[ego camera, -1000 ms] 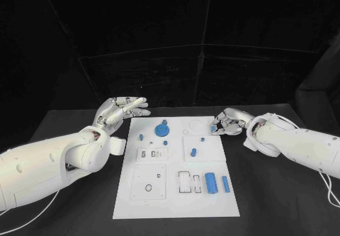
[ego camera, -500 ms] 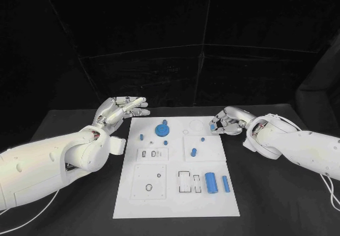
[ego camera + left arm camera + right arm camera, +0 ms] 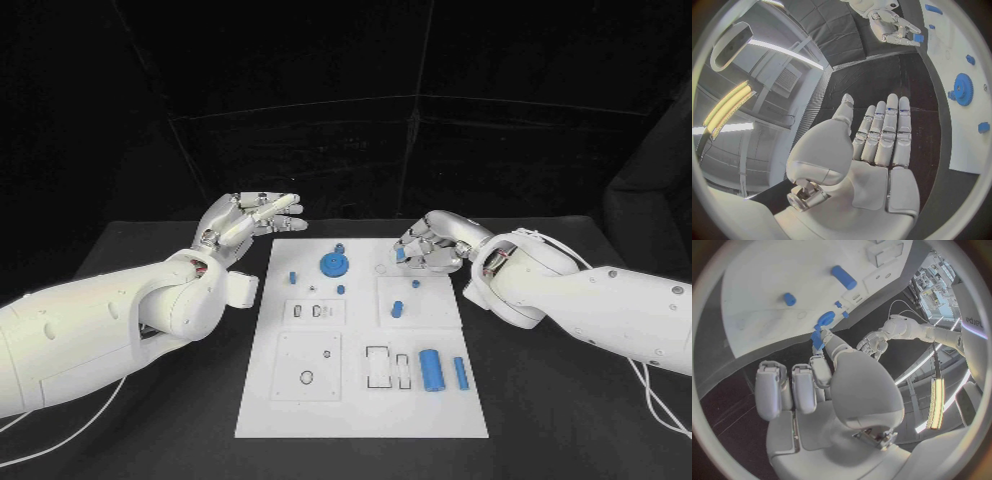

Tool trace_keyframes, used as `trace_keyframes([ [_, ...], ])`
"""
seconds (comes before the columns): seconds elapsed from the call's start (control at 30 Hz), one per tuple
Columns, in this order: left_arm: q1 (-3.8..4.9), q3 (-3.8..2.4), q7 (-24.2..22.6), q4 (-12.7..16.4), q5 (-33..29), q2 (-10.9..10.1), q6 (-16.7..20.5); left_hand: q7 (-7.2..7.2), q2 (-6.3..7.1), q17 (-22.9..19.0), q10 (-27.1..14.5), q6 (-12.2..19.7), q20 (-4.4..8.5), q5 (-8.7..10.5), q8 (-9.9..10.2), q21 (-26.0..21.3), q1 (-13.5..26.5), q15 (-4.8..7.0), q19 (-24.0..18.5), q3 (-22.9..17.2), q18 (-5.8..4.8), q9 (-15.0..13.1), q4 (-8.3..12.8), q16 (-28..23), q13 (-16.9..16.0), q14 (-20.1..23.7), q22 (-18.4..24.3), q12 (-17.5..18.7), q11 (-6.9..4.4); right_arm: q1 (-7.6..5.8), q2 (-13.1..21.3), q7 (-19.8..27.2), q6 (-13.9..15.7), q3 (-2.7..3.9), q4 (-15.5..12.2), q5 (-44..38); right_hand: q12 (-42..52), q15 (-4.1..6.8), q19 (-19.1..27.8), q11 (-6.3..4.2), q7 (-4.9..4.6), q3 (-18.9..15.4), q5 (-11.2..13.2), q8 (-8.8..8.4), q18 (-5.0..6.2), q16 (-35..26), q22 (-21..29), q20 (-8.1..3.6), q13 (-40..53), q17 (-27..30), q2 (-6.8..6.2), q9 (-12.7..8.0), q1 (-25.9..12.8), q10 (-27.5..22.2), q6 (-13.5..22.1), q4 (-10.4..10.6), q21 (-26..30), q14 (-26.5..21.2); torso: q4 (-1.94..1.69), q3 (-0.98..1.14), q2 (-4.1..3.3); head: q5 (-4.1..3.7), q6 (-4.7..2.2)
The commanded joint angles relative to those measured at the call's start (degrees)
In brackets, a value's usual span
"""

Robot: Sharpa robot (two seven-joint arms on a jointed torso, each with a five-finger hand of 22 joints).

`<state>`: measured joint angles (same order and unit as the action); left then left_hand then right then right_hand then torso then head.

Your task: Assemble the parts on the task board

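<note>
Right hand: the right hand [image 3: 430, 243] hovers over the far right part of the board [image 3: 361, 420], fingers curled in, pinching a small blue part [image 3: 401, 254] at their tips; the right wrist view shows the same part [image 3: 817, 339] held between thumb and a finger.
Why held so: a fingertip pinch leaves the part's lower end free, which looks meant for setting it into a seat on the board; which seat is not clear.
Part and hand: the part sits at the fingertips, on the side of the hand toward the gear [image 3: 335, 265], above the board and apparently not touching it.
Left hand: the left hand [image 3: 245, 222] is raised beside the board's far left corner, fingers straight, lying side by side and holding nothing; the left wrist view shows its palm [image 3: 861, 165] bare.
Why parked there: held off the board's edge, it seems to be keeping out of the other arm's way.
Gear: blue, flat on the board's far half, between the two hands, with a small blue peg [image 3: 339, 247] just beyond it.
Other parts: a large blue cylinder [image 3: 428, 370] and a slimmer one [image 3: 460, 375] lie side by side at the near right, well apart from both hands; small blue pieces stand near the board's middle.
Progress: judged early, most parts lying loose.
</note>
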<state>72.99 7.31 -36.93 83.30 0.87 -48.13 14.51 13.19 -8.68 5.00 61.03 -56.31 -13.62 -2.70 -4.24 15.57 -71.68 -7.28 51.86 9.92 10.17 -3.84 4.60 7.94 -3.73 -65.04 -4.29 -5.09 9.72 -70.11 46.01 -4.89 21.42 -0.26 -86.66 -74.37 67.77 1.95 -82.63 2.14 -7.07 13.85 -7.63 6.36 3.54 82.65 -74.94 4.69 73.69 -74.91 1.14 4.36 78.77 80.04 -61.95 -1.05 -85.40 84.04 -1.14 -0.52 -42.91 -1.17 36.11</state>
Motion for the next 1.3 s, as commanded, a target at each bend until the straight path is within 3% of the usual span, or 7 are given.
trace_keyframes([
  [0.03, 0.10, -0.05, 0.3, -0.3, 0.2, 0.3, -1.3, -0.05, -0.56, 0.1, 0.4, -0.5, -0.06, -0.15, 0.3, 0.1, 0.2, 0.19, 0.3, 0.2, 0.45, 0.0, 0.3, 0.1, -0.1, -0.4, 0.1, 0.1, 0.09, -0.16, -2.3, -3.3, -2.2, 0.04, -0.6, -4.1, -0.3, 0.36, -0.1, -0.52, 0.53, 0.5, 0.1, 0.11, -1.01, 0.1, -3.6, -0.51, -0.1, -1.5, -0.11, 0.0, -0.8, 0.0, -1.2, 0.1, -0.2, 3.2, -0.20, -0.26, 0.61, 0.32, 0.37],
  [0.13, 0.11, -0.05, 0.4, -0.4, 0.2, 0.5, -1.2, -0.07, -0.55, 0.0, 0.5, -0.5, -0.06, -0.15, 0.3, 0.0, 0.2, 0.15, 0.3, 0.2, 0.42, 0.0, 0.3, 0.0, -0.1, -0.3, 0.1, 0.1, 0.09, -0.18, -4.3, -3.9, -3.5, 0.02, -0.4, -5.3, -0.4, 0.36, -0.1, -0.51, 0.51, 0.6, 0.2, 0.05, -1.00, 0.0, -3.6, -0.52, -0.2, -1.4, -0.13, 0.0, -0.9, 0.0, -1.2, 0.1, -0.2, 3.2, -0.25, -0.34, 0.73, 0.44, 0.47],
  [0.27, 0.13, -0.06, 0.5, -0.8, 0.1, 0.8, -1.1, -0.05, -0.58, 0.0, 0.5, -0.5, -0.09, -0.15, 0.3, -0.2, 0.3, 0.07, 0.1, 0.4, 0.37, 0.0, 0.3, -0.3, -0.1, 0.0, 0.2, 0.2, 0.12, -0.17, -8.0, -5.5, -4.7, -0.04, 0.7, -6.4, -0.4, 0.36, -0.1, -0.50, 0.51, 0.6, 0.3, 0.00, -1.01, 0.0, -3.6, -0.53, -0.2, -1.4, -0.14, 0.0, -1.1, 0.0, -1.2, 0.2, -0.2, 3.2, -0.47, -0.55, 1.10, 0.16, 1.30],
  [0.53, 0.20, -0.06, 0.6, -1.4, -0.2, 1.3, -0.5, 0.07, -0.65, -0.2, 0.4, -0.4, -0.26, -0.15, 0.5, -0.7, 0.4, -0.17, -0.4, 0.6, 0.31, 0.1, 0.6, -1.0, 0.0, 0.7, 0.4, 0.6, 0.28, 0.25, -13.3, -7.7, -6.1, -0.54, 2.9, -8.2, -0.5, 0.37, -0.1, -0.50, 0.51, 0.7, 0.3, -0.05, -1.01, 0.0, -3.6, -0.54, -0.2, -1.4, -0.28, 0.0, -1.4, 0.0, -1.2, 0.3, -0.2, 3.2, -0.85, -0.82, 1.38, 0.90, 2.59],
  [0.83, 0.26, -0.07, 0.5, -1.9, -0.3, 1.6, 0.2, 0.27, -0.67, -0.3, -0.2, -0.2, -0.47, -0.15, 0.5, -1.2, 0.4, -0.42, -0.9, 0.9, 0.28, 0.1, 0.8, -1.6, 0.1, 1.2, 0.5, 1.1, 0.51, 0.84, -15.9, -7.3, -7.5, -2.44, 4.2, -10.1, -1.7, 0.38, -0.1, -0.52, 0.51, 0.8, -0.3, -0.22, -1.01, -0.2, -3.6, -0.55, -1.0, -1.2, -0.67, -0.1, -1.7, -0.5, -1.2, 0.2, -0.2, 3.1, -0.72, -0.56, 1.20, 1.80, 3.30],
  [1.03, 0.27, -0.07, 0.5, -2.0, -0.4, 1.5, 0.3, 0.28, -0.67, -0.3, -0.2, -0.2, -0.49, -0.15, 0.5, -1.3, 0.4, -0.44, -0.9, 0.9, 0.28, 0.1, 0.8, -1.6, 0.1, 1.3, 0.5, 1.1, 0.53, 1.88, -16.8, -7.6, -7.7, -2.83, 4.7, -11.6, -1.7, 0.38, -0.1, -0.52, 0.51, 0.8, -0.3, -0.24, -1.01, -0.2, -3.6, -0.56, -1.1, -1.2, -0.69, -0.1, -1.7, -0.5, -1.2, 0.2, -0.2, 3.1, -0.73, -0.53, 1.23, 2.02, 4.00],
  [1.3, 0.28, -0.07, 0.5, -2.0, -0.4, 1.5, 0.1, 0.30, -0.68, -0.3, -0.2, -0.2, -0.51, -0.15, 0.5, -1.3, 0.5, -0.46, -1.0, 0.9, 0.28, 0.1, 0.8, -1.6, 0.1, 1.3, 0.5, 1.1, 0.55, 3.03, -17.6, -7.6, -8.2, -2.95, 5.4, -12.6, -2.1, 0.39, -0.1, -0.51, 0.49, 1.0, -0.6, -0.35, -1.01, -0.2, -3.6, -0.57, -1.3, -1.2, -1.11, -0.2, -1.9, -0.7, -1.1, 0.0, -0.2, 3.1, -0.73, -0.45, 1.18, 2.33, 4.13],
])
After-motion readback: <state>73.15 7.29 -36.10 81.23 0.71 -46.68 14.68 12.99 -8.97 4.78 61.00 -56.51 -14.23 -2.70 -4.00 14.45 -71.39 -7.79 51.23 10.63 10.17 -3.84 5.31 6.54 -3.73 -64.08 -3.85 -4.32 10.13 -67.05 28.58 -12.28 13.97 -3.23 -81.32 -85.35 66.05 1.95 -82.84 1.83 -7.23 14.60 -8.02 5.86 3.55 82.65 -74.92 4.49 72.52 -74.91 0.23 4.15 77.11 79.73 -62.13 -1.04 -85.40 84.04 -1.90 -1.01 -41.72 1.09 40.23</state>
